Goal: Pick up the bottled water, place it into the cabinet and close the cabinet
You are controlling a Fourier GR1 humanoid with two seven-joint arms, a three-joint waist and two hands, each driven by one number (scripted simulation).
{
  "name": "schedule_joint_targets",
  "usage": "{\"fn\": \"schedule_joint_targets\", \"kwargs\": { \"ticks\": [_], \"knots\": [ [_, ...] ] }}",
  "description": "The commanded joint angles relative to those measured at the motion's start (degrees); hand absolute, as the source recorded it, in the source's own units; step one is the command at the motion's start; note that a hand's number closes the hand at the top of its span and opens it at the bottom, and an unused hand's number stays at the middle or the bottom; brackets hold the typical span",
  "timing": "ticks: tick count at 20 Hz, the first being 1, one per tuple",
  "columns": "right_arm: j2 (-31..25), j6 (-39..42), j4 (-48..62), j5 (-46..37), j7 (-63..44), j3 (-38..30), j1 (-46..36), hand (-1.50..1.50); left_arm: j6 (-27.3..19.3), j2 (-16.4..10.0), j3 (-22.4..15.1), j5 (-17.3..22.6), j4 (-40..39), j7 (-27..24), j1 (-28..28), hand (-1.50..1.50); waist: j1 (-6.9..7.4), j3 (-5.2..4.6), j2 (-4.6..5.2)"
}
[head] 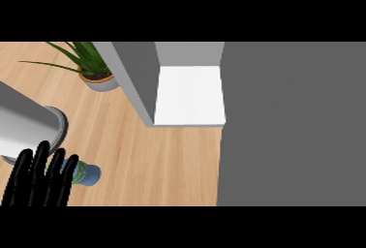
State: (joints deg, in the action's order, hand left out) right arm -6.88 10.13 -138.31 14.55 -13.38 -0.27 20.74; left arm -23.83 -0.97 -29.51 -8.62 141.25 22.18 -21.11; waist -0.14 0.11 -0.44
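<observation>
The left hand (pixel 39 179), fingers straight and side by side, pointing far, overlaps the bottle (pixel 85 173) on the tabletop (pixel 164 164) at near left. The open cabinet (pixel 190 94) stands far, a plant (pixel 89 65) to its left.

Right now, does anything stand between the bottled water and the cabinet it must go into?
Nothing visible does. Only bare wooden counter lies between the blue-capped, green-labelled water bottle and the grey cabinet's white shelf; the potted green plant stands left of that line.
</observation>
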Motion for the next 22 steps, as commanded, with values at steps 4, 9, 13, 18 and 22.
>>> {"fn": "schedule_joint_targets", "kwargs": {
  "ticks": [4,9,13,18,22],
  "knots": [
    [-1.52,0.48,-8.53,10.16,-4.18,-5.0,2.37,-1.5,-3.86,-2.41,-5.63,-9.44,7.71,1.05,-3.18,-1.5,0.28,0.03,-0.21],
    [1.2,1.19,-7.13,7.05,-1.38,-2.08,4.32,-1.5,-7.25,-3.29,-7.15,-12.03,6.61,2.37,-1.01,-1.5,0.14,0.07,-0.12],
    [0.59,3.8,-9.58,10.03,-0.61,-3.14,8.82,-1.5,-9.53,-4.27,-6.52,-10.43,6.04,2.71,-1.46,-1.5,-0.63,0.07,-0.25],
    [0.46,2.7,-9.17,10.51,-1.69,-4.66,6.97,-1.5,-12.15,-7.51,-4.59,-9.42,7.0,-0.97,-6.0,-1.5,0.54,-0.03,-0.48],
    [0.5,3.33,-8.51,10.87,-1.11,-4.88,7.23,-1.5,-15.18,-7.87,-4.24,-9.32,6.61,-3.48,-8.04,-1.5,0.53,-0.03,-0.32]
  ]
}}
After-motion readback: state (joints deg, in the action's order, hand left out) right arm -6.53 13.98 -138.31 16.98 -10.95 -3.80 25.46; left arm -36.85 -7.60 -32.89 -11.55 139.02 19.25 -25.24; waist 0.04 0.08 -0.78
